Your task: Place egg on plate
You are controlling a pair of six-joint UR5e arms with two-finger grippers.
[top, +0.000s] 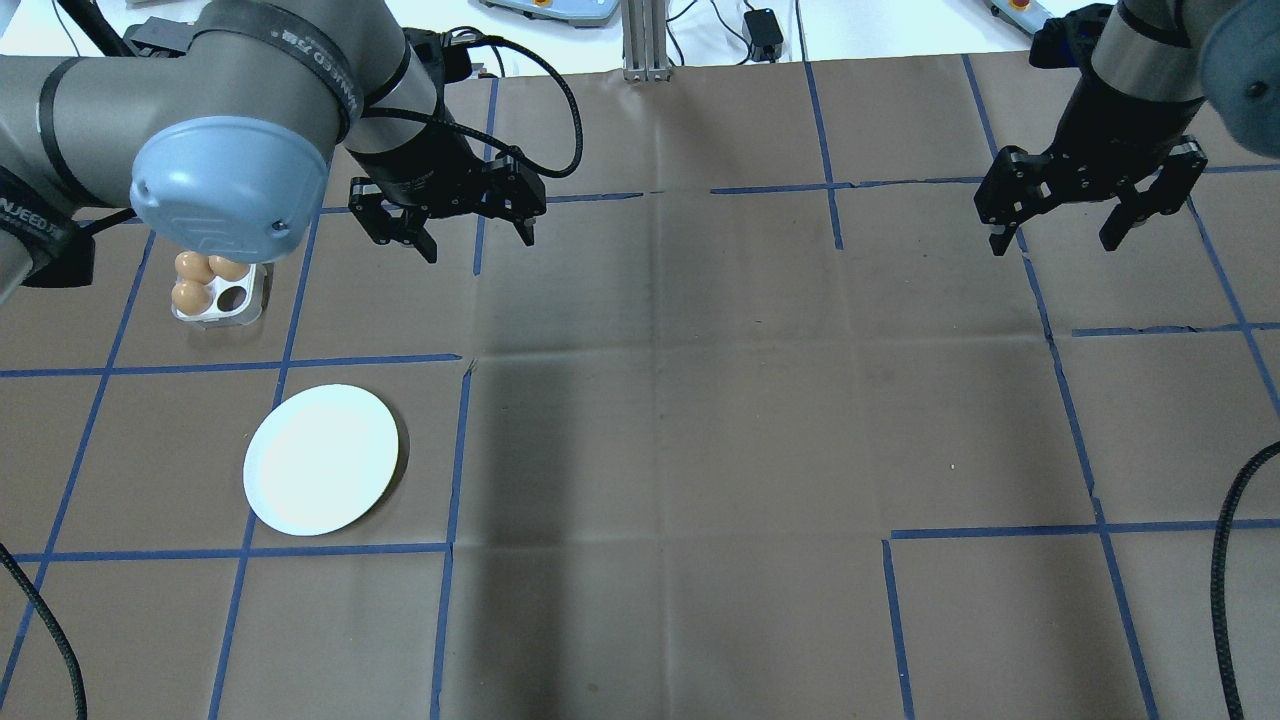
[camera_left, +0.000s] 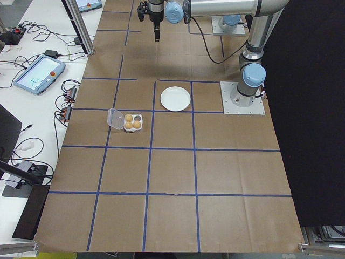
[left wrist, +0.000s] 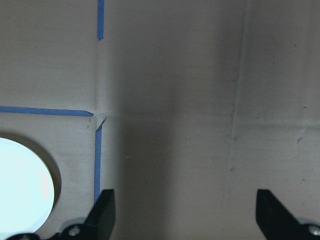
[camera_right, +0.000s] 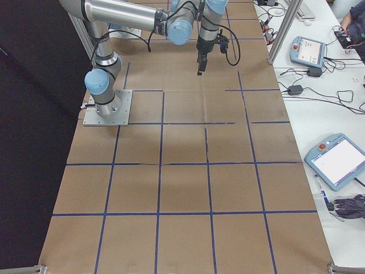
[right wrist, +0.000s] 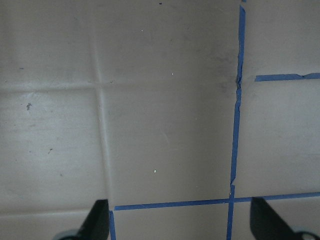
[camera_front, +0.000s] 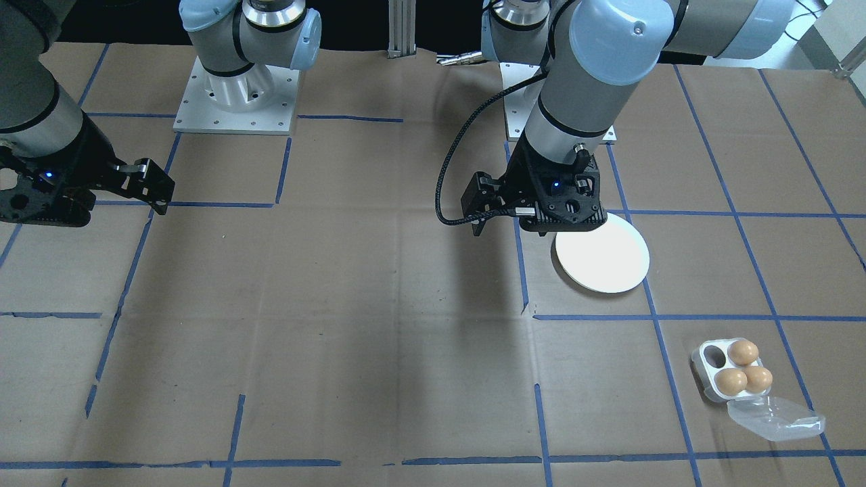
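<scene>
Three smooth brown eggs (camera_front: 744,368) sit in a small white four-cup plastic egg tray (camera_front: 710,362), leaving one cup empty; its clear hinged lid (camera_front: 778,418) lies folded open flat on the paper beside it. One plain round white plate (top: 322,459) lies flat on the brown paper table cover (top: 700,400), which is marked off in squares by blue tape lines (top: 370,359). Two arms are in view, each with a black two-finger gripper.

The left gripper (top: 450,215) hangs above bare paper with its fingers spread wide and nothing between them — the wrist view shows only the plate's edge at the lower left, off to one side of the fingers. The eggs lie well apart from it, in the tray near the table's left end, one taped square beyond the plate as seen from overhead. The right gripper (top: 1085,215) hovers over the far right of the table, likewise spread and empty, well away from eggs and plate alike.

The eggs are tan to orange-brown, matte, unbroken, packed touching one another. The plate is bare — no egg on it.
</scene>
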